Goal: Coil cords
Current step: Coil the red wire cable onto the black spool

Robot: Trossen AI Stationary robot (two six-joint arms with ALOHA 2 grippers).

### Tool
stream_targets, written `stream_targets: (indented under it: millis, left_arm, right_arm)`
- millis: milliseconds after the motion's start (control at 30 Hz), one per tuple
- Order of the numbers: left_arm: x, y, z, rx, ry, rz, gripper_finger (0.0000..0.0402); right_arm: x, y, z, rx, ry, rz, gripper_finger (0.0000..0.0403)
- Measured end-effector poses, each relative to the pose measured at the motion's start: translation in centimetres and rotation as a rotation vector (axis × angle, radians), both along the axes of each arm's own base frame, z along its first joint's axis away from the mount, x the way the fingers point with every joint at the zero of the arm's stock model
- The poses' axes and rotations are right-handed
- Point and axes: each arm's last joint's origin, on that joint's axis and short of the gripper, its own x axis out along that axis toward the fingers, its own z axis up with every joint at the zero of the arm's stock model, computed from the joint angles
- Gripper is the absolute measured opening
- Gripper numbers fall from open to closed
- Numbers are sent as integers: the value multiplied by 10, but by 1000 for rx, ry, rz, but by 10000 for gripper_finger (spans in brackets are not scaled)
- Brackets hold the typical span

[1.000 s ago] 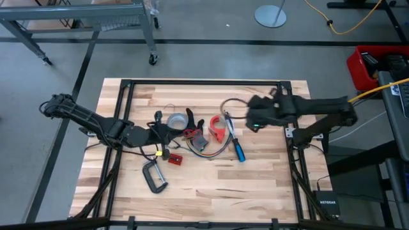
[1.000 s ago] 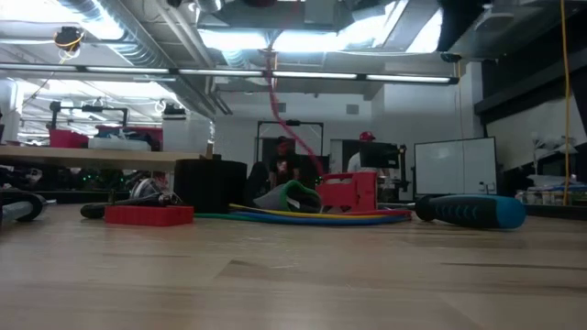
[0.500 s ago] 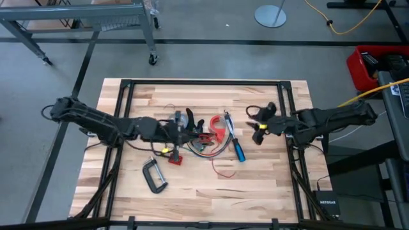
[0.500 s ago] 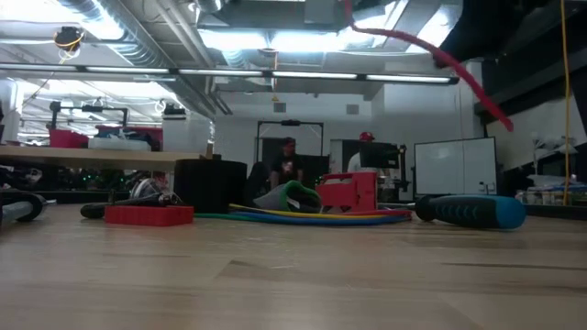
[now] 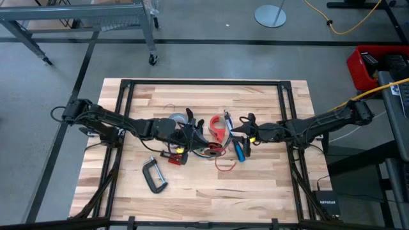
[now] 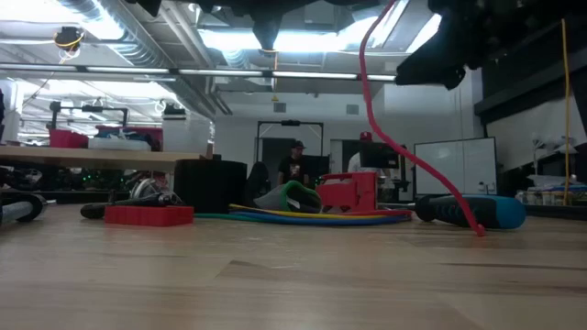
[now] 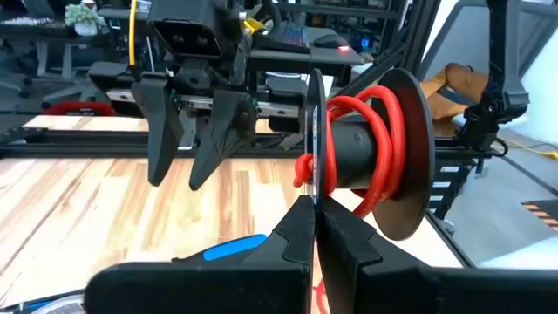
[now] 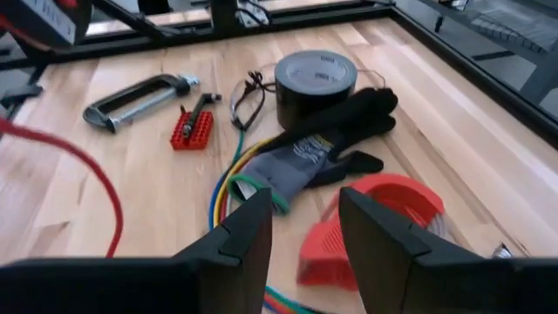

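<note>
One thin red cord (image 6: 385, 137) now trails down to the table; my left gripper (image 7: 314, 227) pinches its black spool (image 7: 375, 153), my right gripper (image 8: 301, 218) has come in spread, empty, ready to wind.

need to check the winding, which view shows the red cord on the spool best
The left wrist view: the red cord loops around the black spool. The low view shows only a hanging strand; the high view, a loose end.

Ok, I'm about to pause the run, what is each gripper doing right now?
The left gripper: fingers shut on the flange of the black spool wound with red cord.
The right gripper: fingers open, holding nothing.
</note>
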Motion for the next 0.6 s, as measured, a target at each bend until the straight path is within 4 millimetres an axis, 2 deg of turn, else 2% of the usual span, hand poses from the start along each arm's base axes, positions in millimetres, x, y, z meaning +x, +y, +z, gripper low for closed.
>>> stream_targets:
  millis: [233, 400, 600]
  left_arm:
    - [-1, 0, -3, 5, 38, 0, 0]
    - [-2, -3, -7, 7, 72, -8, 0]
    - [-3, -4, -8, 8, 86, -15, 0]
  right_arm:
    - [16, 3, 3, 24, -120, -5, 138]
    - [19, 4, 10, 41, -205, 4, 138]
    - [20, 8, 17, 102, -270, 138, 138]
